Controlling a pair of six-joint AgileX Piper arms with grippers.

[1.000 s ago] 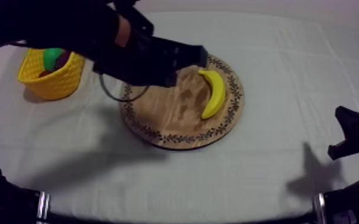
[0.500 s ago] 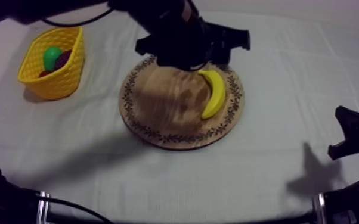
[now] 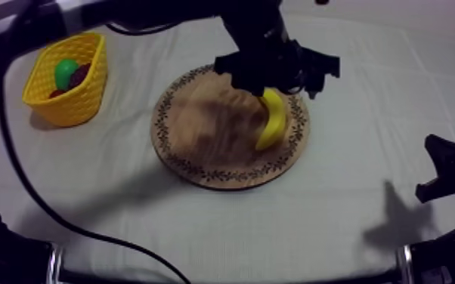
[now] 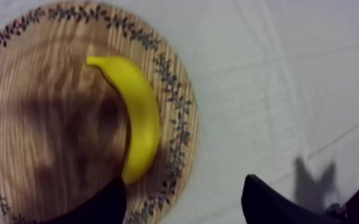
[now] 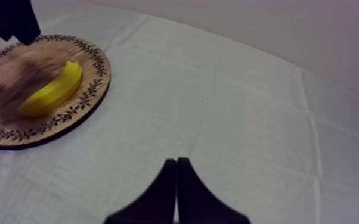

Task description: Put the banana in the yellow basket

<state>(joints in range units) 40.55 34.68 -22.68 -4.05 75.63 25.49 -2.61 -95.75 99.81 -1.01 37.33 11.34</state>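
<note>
The yellow banana [image 3: 270, 122] lies on the right half of the round wooden board [image 3: 200, 143]. My left gripper [image 3: 276, 79] hangs above the banana's far end, having come in from the upper left, with its fingers spread wide. In the left wrist view the banana [image 4: 135, 113] curves across the board [image 4: 45, 137], and my left gripper [image 4: 182, 205] is open with nothing between its fingers; one finger [image 4: 101, 205] sits close by the banana's near tip. My right gripper [image 5: 176, 190] is shut as a narrow wedge over bare cloth, off to the right of the board [image 5: 15, 122] and banana [image 5: 53, 89].
The yellow basket [image 3: 68, 106] stands at the table's left, with a green fruit [image 3: 66, 72] and darker fruit in it. My right arm [image 3: 446, 170] rests low at the right edge. Bare cloth lies between the board and the basket.
My left arm has swung right from the basket side across the board to above the banana. Its fingers have gone from shut to wide apart. The banana and right arm have not moved.
</note>
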